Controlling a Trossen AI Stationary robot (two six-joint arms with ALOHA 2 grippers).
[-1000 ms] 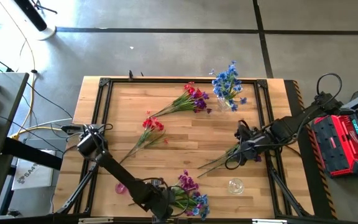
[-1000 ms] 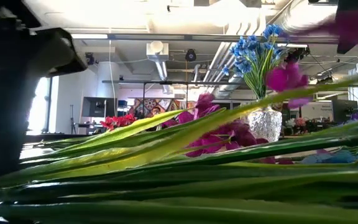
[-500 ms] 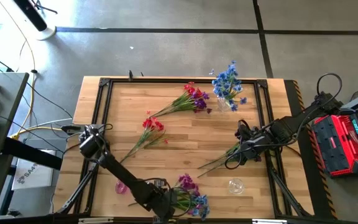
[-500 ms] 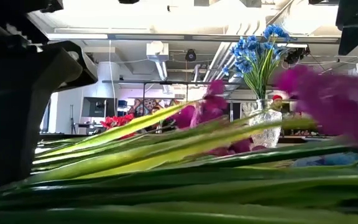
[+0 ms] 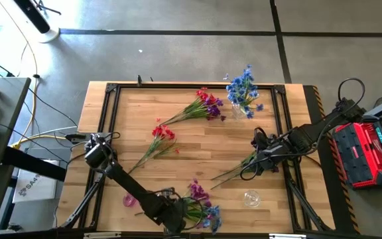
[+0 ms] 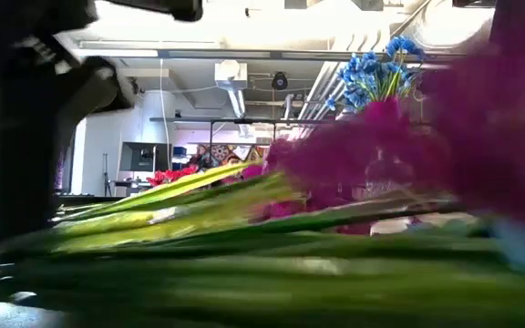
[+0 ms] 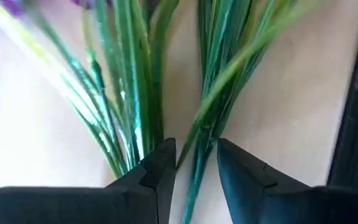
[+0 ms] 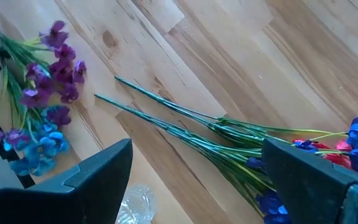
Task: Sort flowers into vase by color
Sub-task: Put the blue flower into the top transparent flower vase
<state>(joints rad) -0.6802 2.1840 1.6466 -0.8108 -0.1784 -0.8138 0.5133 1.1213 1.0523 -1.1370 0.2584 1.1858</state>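
Purple spray [image 5: 198,192] at the table's 6 o'clock edge had shifted slightly toward 9 o'clock since a second earlier, its blossoms swelling across the low view as the left gripper [image 7: 191,168] narrowed its fingers around one green stem without yet clamping it. Judged an opening grasp toward sorting that spray. Right gripper [image 5: 251,169] waited released at 3 o'clock over mixed stems [image 8: 229,146]; blue flowers [image 5: 243,87] sat in their vase at 1 o'clock.

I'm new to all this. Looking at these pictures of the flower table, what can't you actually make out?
- Low view: the purple blossoms up close are a blur that covers the vase under the blue flowers.
- Left wrist view: the green stems between the left gripper jaws run off the edge; their blossom color is unseen.
- High view: the small pink object is too tiny to identify.
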